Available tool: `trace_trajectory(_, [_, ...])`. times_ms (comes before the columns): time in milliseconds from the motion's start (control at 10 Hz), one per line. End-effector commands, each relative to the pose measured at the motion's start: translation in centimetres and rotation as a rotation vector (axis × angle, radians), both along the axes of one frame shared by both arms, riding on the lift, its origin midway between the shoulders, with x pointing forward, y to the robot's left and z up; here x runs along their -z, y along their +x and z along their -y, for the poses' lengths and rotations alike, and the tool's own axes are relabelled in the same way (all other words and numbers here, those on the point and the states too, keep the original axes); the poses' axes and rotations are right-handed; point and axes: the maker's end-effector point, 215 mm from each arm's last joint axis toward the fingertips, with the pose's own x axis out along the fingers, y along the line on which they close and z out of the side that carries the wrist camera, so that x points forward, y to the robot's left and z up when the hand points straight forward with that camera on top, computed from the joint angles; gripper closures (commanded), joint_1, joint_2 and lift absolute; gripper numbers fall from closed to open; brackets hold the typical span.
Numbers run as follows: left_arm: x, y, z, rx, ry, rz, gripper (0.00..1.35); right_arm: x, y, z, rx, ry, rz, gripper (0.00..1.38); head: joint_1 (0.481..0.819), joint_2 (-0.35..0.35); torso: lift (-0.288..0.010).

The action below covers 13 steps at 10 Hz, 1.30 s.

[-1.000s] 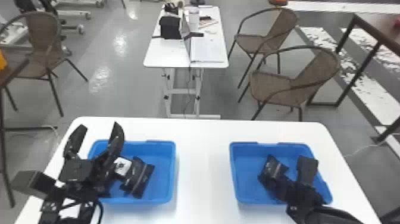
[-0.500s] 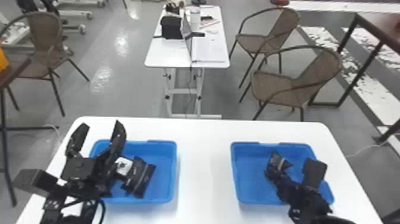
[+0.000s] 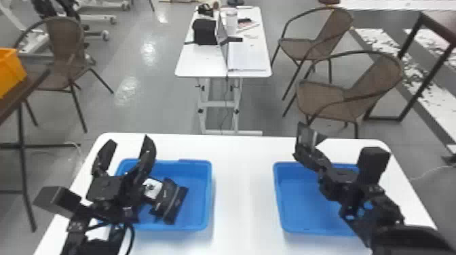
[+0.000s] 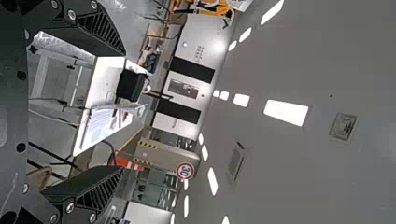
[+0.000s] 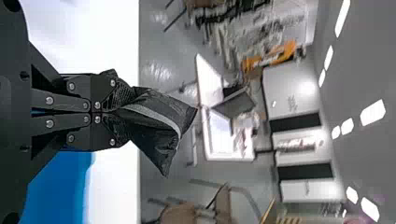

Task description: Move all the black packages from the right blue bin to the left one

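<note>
- The step in hand looks like the carry: the right gripper [image 3: 309, 156] has its fingers closed on a black package [image 5: 161, 121], held up over the far edge of the right blue bin [image 3: 288, 210].
- The next move calls for taking that package across the white table [image 3: 242, 190], then lowering and releasing it inside the left blue bin [image 3: 207, 200].
- The left gripper [image 3: 129, 142] stands wide, with nothing between its fingers, above the outer side of the left bin. It should probably keep out of the way of the drop.
- The held package is thin, crinkled black film with a soft sheen; a grey band curves across it, and its loose end flares into pointed corners. So soft a wrapper may sag or swing, so a steady carry seems wise.
- In the left bin lie dark packages [image 3: 172, 203], flat and slightly glossy with straight edges, beside a squarish white patch [image 3: 152, 188] bearing a dark mark.
- Both bins are smooth blue, likely plastic, with rounded corners and shallow walls.
- The right arm hides part of its bin, so I can't fairly say whether another package waits beneath it.
</note>
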Motion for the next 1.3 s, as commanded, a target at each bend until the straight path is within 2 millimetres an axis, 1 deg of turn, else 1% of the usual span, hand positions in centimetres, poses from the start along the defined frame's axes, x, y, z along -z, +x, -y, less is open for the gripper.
trace_trajectory(0, [-0.2, 0.5, 0.3, 0.012, -0.004, -0.013, 0.17, -5.9, 2.9, -4.7, -0.180, -0.038, 0.102, 1.28, 0.695, 0.045, 0.000])
trace_trajectory(100, [-0.1, 1.0, 0.7, 0.027, -0.009, -0.032, 0.17, -8.2, 3.8, -8.9, -0.349, -0.045, 0.134, 1.28, 0.695, 0.065, 0.000])
trace_trajectory(200, [-0.1, 1.6, 1.3, 0.046, -0.013, -0.051, 0.17, -10.1, 3.8, -13.4, -0.502, -0.066, 0.152, 1.28, 0.695, 0.105, 0.000])
trace_trajectory(300, [-0.4, 2.0, 2.0, 0.067, 0.001, -0.075, 0.17, -11.2, 3.2, -17.5, -0.612, -0.054, 0.162, 1.28, 0.695, 0.147, 0.000])
trace_trajectory(400, [-0.7, 2.4, 2.4, 0.088, 0.013, -0.106, 0.17, -11.3, 2.2, -20.9, -0.686, -0.030, 0.156, 1.28, 0.695, 0.178, 0.000])
trace_trajectory(500, [-1.5, 2.9, 3.1, 0.112, -0.022, -0.104, 0.17, -11.3, 1.1, -23.8, -0.755, -0.019, 0.152, 1.28, 0.695, 0.209, 0.000])
trace_trajectory(600, [-2.1, 3.4, 4.3, 0.148, -0.047, -0.101, 0.17, -11.2, -0.1, -26.1, -0.810, 0.018, 0.141, 1.28, 0.695, 0.226, 0.000])
trace_trajectory(700, [-3.0, 4.0, 5.3, 0.185, -0.051, -0.096, 0.17, -11.2, -1.0, -27.7, -0.853, 0.017, 0.142, 1.28, 0.694, 0.249, 0.000])
trace_trajectory(800, [-3.5, 4.3, 6.1, 0.210, -0.065, -0.094, 0.17, -11.6, -1.4, -28.6, -0.874, 0.022, 0.149, 1.28, 0.690, 0.264, 0.000])
trace_trajectory(900, [-3.6, 4.5, 6.6, 0.229, -0.072, -0.099, 0.17, -11.9, -1.4, -28.8, -0.878, 0.024, 0.155, 1.28, 0.685, 0.269, 0.000])
trace_trajectory(1000, [-3.2, 4.5, 6.8, 0.240, -0.079, -0.114, 0.17, -12.4, -1.3, -29.0, -0.882, 0.028, 0.164, 1.28, 0.683, 0.270, 0.000])
trace_trajectory(1100, [-3.2, 4.6, 7.0, 0.247, -0.102, -0.117, 0.17, -12.4, -1.3, -29.3, -0.889, 0.023, 0.162, 1.28, 0.679, 0.268, 0.000])
trace_trajectory(1200, [-2.8, 4.5, 7.2, 0.250, -0.116, -0.127, 0.17, -11.9, -1.4, -29.5, -0.895, 0.027, 0.151, 1.28, 0.678, 0.268, 0.000])
